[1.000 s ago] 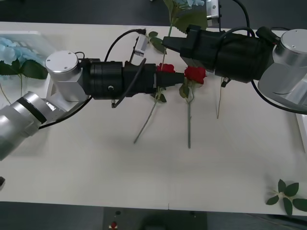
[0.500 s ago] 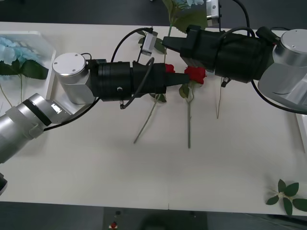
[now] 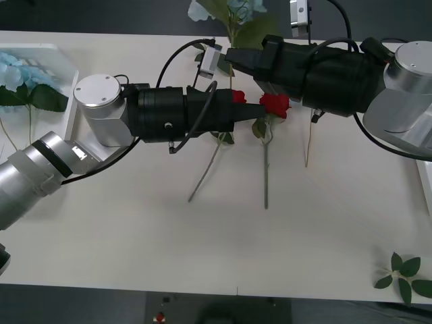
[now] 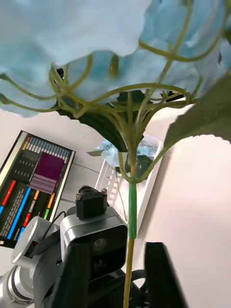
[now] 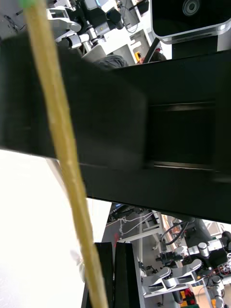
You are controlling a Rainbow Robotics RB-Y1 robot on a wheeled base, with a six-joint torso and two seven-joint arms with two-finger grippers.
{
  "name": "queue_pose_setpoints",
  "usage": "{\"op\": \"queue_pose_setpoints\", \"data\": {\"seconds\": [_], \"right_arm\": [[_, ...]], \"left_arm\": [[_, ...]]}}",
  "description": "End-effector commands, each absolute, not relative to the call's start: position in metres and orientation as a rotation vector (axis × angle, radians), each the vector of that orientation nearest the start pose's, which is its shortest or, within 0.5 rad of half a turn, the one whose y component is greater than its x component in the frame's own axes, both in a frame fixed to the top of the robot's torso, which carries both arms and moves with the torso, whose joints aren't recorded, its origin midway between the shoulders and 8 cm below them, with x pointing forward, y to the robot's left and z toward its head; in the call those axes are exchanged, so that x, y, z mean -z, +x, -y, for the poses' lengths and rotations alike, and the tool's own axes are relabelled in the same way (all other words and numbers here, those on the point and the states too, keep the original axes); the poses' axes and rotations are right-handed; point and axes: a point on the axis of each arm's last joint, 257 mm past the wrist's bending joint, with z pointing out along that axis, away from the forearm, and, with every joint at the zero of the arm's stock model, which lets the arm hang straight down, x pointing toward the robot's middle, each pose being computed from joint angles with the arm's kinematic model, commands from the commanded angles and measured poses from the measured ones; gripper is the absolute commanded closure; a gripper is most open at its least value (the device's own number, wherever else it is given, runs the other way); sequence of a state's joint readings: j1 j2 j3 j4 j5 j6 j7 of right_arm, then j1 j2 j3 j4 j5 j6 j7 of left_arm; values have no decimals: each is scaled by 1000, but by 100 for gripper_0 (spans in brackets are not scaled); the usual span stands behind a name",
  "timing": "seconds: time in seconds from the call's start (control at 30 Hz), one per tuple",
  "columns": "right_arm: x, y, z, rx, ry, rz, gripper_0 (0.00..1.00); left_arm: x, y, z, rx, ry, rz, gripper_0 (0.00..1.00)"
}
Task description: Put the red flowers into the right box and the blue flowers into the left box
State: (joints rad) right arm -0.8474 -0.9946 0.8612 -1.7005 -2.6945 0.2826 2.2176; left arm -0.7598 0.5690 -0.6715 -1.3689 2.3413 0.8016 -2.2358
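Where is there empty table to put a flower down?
The near strip of table, between the rose stems and the leaf sprig, is bare. It is crowded at the middle back, where both arms meet over the red flowers.

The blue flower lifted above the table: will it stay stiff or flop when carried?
Probably top-heavy: the blue flower has a wide head on one thin stem, so it may sway. Likely light, since the head looks fluffy. The right gripper and left gripper both sit at its stem, which may steady it.
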Motion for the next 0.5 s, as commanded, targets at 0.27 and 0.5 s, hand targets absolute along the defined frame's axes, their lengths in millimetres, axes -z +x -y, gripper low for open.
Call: {"op": "queue_pose_setpoints", "data": {"seconds": [0.27,0.5], "right_arm": [[-2,501,9,-1424,-303,-1765,0],[13,500,13,-1434,-273,-1785,0]], "left_arm": [[64,450,72,1581,748,-1696,100],[56,462,41,1557,720,-1702,100]]}}
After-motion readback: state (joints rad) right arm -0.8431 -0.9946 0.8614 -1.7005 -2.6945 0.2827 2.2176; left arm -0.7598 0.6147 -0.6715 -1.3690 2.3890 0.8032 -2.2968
